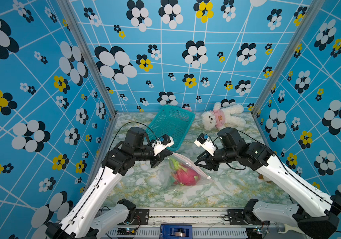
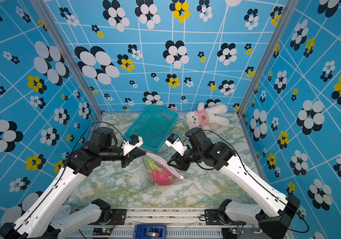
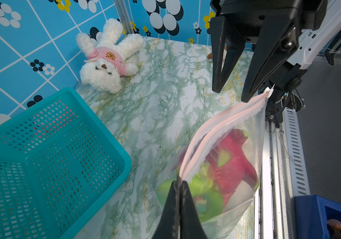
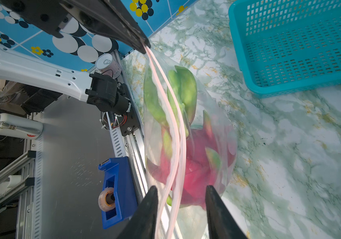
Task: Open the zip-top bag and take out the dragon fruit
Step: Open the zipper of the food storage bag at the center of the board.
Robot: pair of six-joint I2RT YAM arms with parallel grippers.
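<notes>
Left end effector pinching the zip-top bag, right end effector spread astride its strip; dragon fruit hazy inside.

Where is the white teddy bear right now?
In both top views the teddy bear lies at the back of the table, toward the robot's right, just beside the teal basket.

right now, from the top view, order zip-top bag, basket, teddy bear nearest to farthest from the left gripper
1. zip-top bag, its corner pinched by the left gripper
2. teal basket, just behind that gripper
3. teddy bear, back right
</notes>
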